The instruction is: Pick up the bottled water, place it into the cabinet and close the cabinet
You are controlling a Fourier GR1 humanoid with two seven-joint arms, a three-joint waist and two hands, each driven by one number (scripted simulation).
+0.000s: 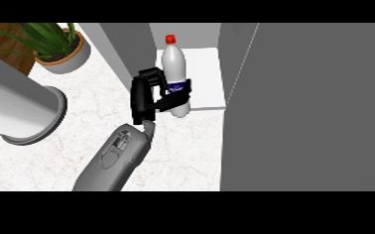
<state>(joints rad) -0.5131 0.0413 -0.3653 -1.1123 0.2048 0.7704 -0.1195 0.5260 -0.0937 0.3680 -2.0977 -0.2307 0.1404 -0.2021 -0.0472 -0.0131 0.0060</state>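
Curling round the upright bottled water [173, 69], the left hand [150, 95] reaches toward the cabinet [205, 87]

A white marble-patterned counter top [58, 163] with faint pinkish veins fills the lower left. At the upper left a green spiky-leaved plant in a pale grey round pot [62, 54] stands on it, partly over a brown wooden surface [15, 47] in the corner. A large light grey cylindrical object [26, 111], possibly a canister, lies at the left edge. Light is even, with soft shadows.
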